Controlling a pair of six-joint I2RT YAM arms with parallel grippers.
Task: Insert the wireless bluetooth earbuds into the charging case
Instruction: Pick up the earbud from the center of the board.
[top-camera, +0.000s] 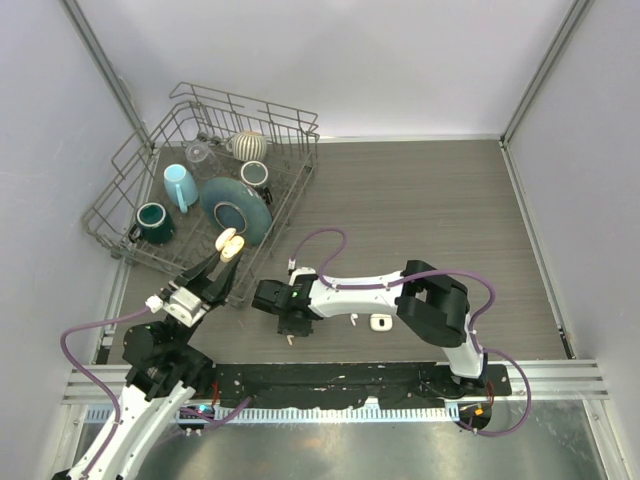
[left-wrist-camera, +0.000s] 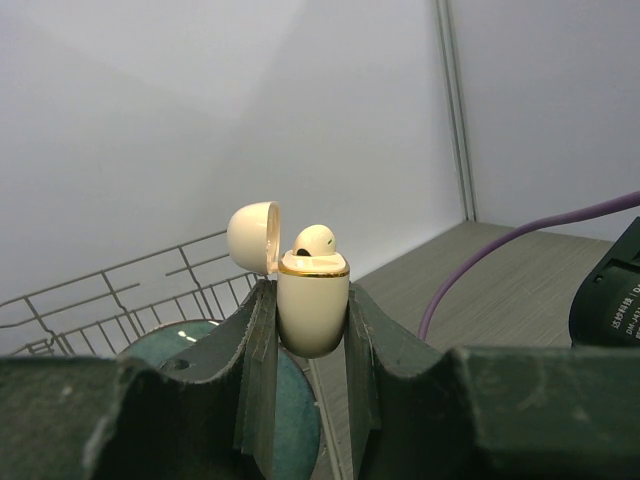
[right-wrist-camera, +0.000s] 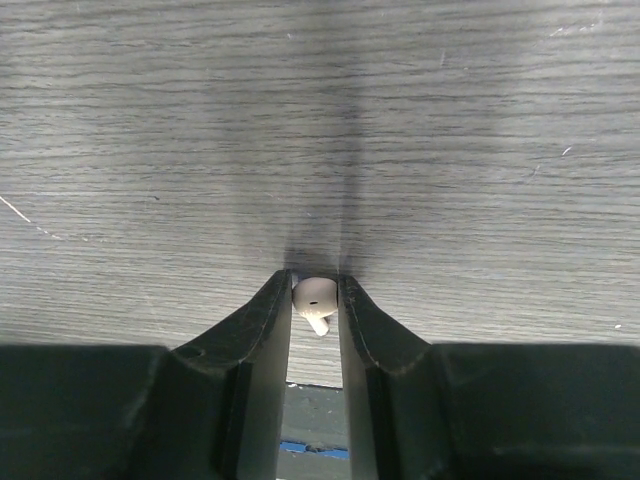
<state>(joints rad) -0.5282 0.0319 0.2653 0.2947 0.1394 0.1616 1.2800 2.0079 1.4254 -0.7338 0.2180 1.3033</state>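
Grey wood-grain table (top-camera: 430, 220), seen from the top. Wire dish rack (top-camera: 303, 175) sits at 10 o'clock. Right arm (top-camera: 440, 305) stretches from 5 o'clock toward 7. In the rack: teal plate (top-camera: 235, 205), dark green mug (top-camera: 153, 222), light blue cup (top-camera: 181, 186).

Left gripper (left-wrist-camera: 310, 290) is at 8 o'clock and off the table, fingers clamped on the cream charging case (left-wrist-camera: 313, 315). Case is upright, lid (left-wrist-camera: 252, 235) flipped open to 10 o'clock in the wrist view. Seated earbud (left-wrist-camera: 316, 240) pokes out above the case's gold rim.

Right gripper (right-wrist-camera: 315, 282) has its tips down at the table, fingers pinching the loose earbud (right-wrist-camera: 313, 295) by the head, stem toward 5 o'clock. Small white item (top-camera: 379, 322) lies on the table at 3 o'clock of that gripper; can't ID it.
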